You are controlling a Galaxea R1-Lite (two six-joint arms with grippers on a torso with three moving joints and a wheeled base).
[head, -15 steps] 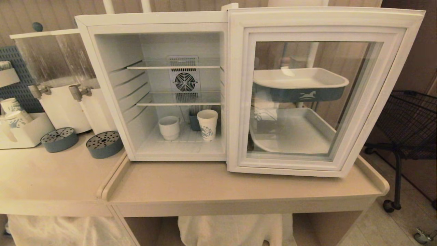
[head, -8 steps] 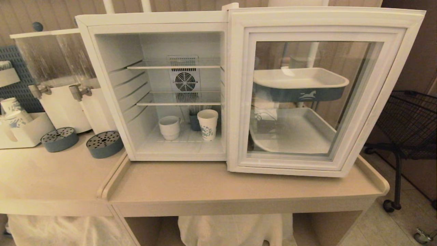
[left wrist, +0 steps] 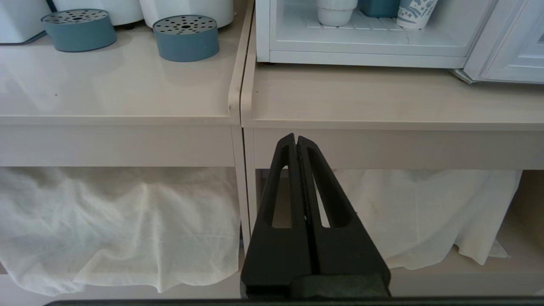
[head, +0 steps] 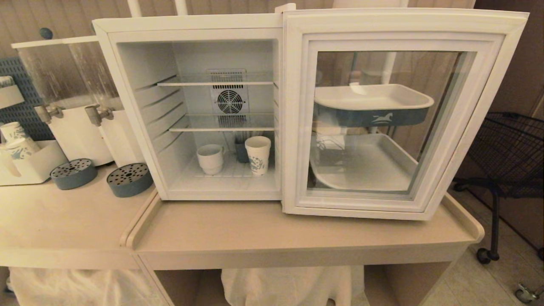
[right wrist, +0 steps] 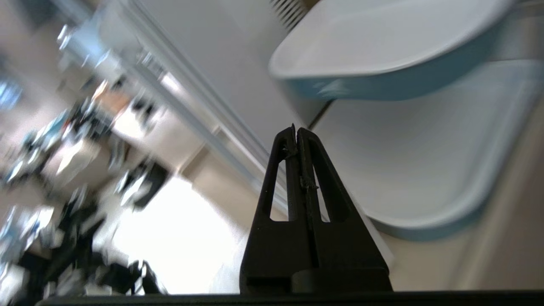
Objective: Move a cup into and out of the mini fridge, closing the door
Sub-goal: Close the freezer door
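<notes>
The mini fridge [head: 191,25] stands on the beige table with its door [head: 294,127] swung wide to the right. The small white cup [head: 210,158] sits on the fridge floor, left of a blue-printed paper cup [head: 257,155]. Neither arm shows in the head view. My left gripper [left wrist: 296,138] is shut and empty, hanging below the table's front edge; the cup's base [left wrist: 335,12] shows far above it. My right gripper [right wrist: 296,131] is shut and empty, out beside the fridge's white vented side wall [right wrist: 238,63], pointing toward a trolley's blue-rimmed tray [right wrist: 382,46].
Two drink dispensers [head: 80,127] with blue drip trays [head: 129,179] stand left of the fridge, with paper cups [head: 17,140] at the far left. A two-tier trolley [head: 374,102] shows through the door glass. A black wire cart [head: 510,153] stands on the right. The table [head: 467,221] has a raised lip.
</notes>
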